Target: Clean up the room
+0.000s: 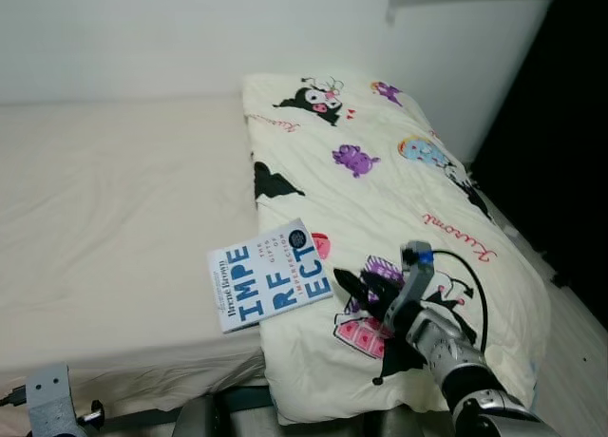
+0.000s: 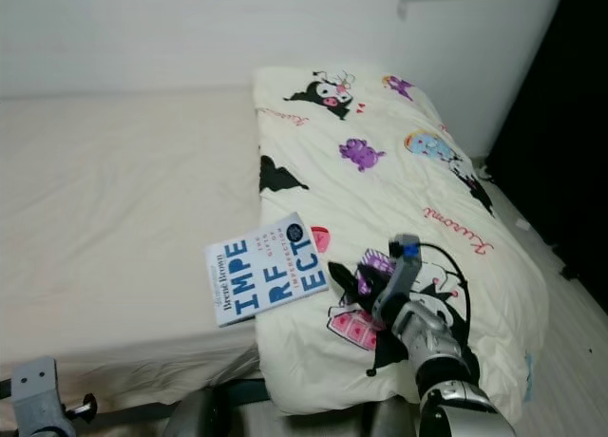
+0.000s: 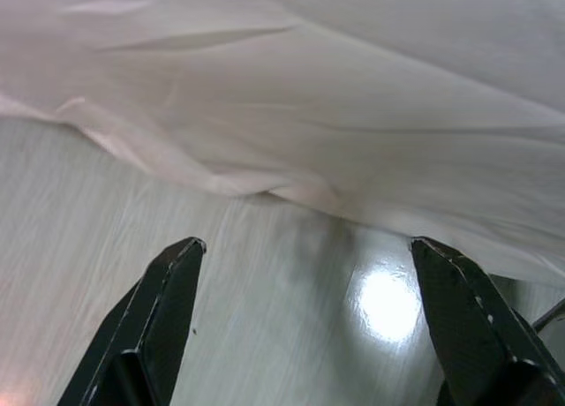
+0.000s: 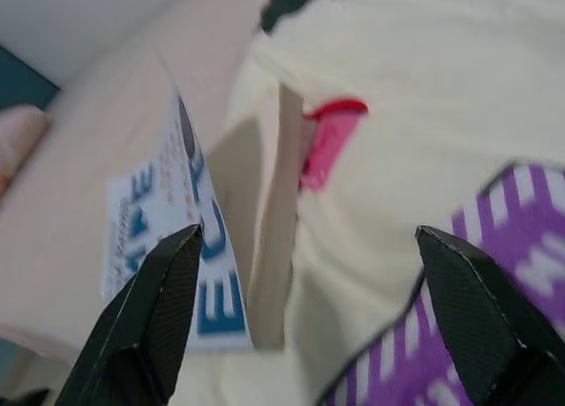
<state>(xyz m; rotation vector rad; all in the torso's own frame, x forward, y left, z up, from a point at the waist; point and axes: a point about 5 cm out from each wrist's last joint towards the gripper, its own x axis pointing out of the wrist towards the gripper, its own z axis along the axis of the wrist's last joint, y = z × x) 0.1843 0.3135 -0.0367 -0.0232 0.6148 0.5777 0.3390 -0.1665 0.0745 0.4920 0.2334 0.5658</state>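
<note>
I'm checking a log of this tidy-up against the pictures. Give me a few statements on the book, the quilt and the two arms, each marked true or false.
1. The book lies flat on the bed, its cover up. True.
2. The right gripper is shut on the book. False: its jaws are open, just right of the book over the cartoon-print quilt, touching neither the book nor anything else that can be seen.
3. One edge of the book overlaps the quilt. True.
4. The left gripper is up over the mattress. False: it hangs low, jaws open, above the floor by the draped sheet.
5. The quilt covers the whole bed. False: it covers the right part; the bare mattress shows on the left.
</note>
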